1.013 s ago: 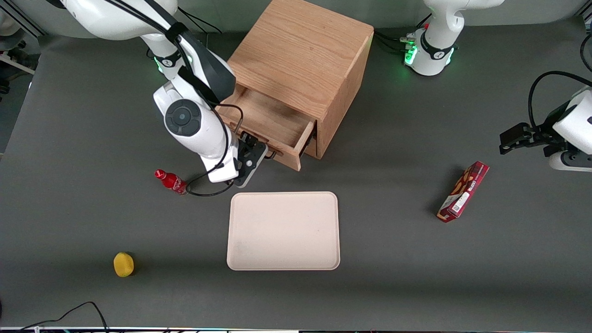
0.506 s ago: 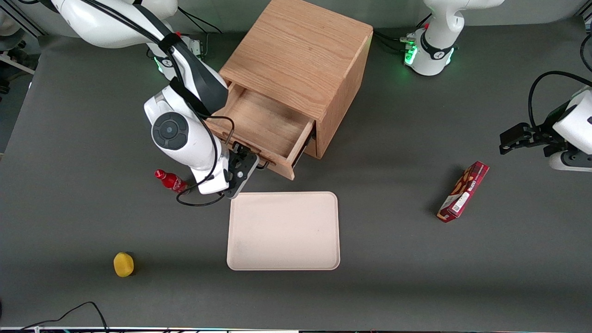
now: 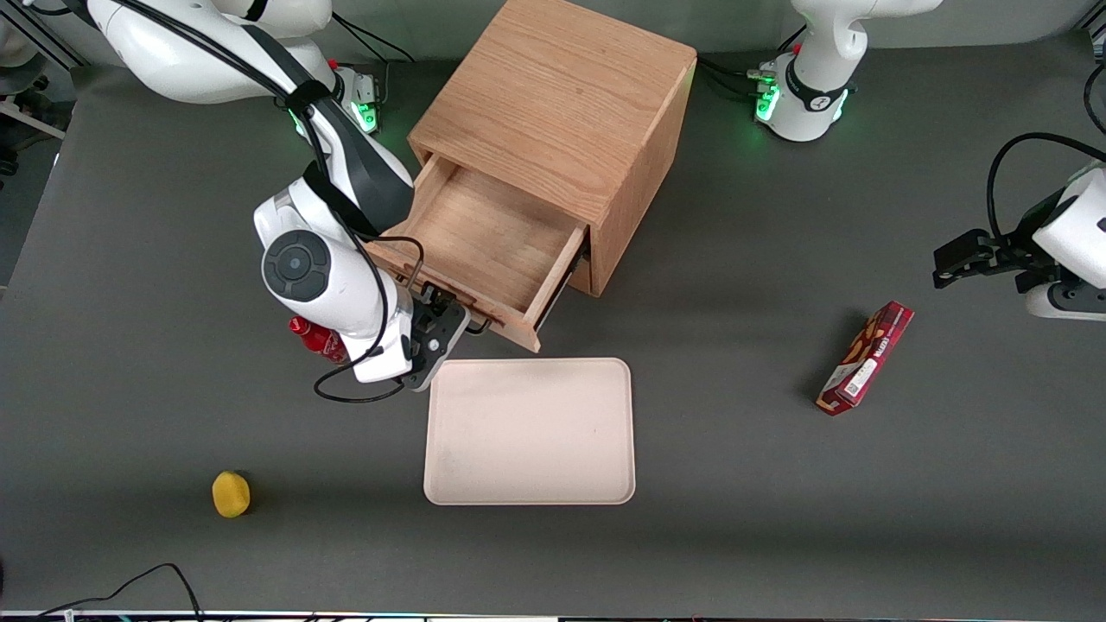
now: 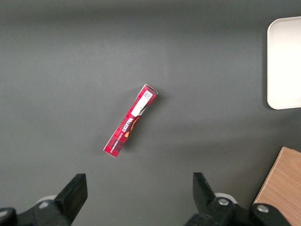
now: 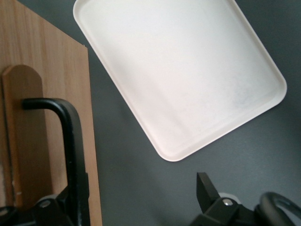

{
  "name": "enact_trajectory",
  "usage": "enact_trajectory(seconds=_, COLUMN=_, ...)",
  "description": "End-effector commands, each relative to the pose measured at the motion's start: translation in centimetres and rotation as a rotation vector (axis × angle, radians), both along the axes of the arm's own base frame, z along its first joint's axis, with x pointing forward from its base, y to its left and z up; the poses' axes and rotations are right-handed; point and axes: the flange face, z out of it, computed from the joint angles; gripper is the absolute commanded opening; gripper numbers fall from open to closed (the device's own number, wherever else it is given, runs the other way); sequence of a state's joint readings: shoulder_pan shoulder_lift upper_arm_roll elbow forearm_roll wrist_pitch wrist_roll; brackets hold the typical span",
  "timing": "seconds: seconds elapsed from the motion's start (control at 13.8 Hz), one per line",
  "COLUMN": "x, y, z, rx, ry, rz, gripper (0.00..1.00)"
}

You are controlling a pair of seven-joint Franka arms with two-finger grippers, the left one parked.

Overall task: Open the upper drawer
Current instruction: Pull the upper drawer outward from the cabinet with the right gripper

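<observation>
the red box (image 4: 130, 120) on the surface (image 4: 70, 70) carries white lettering and a small code label, but none of it can be read; the red bottle's label also shows white lettering.

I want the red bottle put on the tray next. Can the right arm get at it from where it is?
Probably yes: the red bottle lies right beside the gripper at the upper drawer, though the arm's wrist partly hides it.
</observation>
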State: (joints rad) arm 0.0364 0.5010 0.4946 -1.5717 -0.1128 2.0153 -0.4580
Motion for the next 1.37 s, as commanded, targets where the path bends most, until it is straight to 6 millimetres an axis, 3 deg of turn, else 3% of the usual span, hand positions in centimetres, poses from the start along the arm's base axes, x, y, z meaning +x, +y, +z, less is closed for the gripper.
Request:
enact_trajectory(seconds=0.0, x=1.3, y=-0.9, z=-2.4, rx=-0.047, ry=0.0, rz=0.035, gripper=1.0)
enact_trajectory(seconds=0.65, x=3.9, y=-3.4, z=-4.0, rx=-0.058, ry=-0.007, rz=0.031, gripper=1.0)
enact_trajectory(seconds=1.3, x=5.2, y=-5.5, z=-5.8, rx=-0.069, ry=0.002, rz=0.054, gripper=1.0)
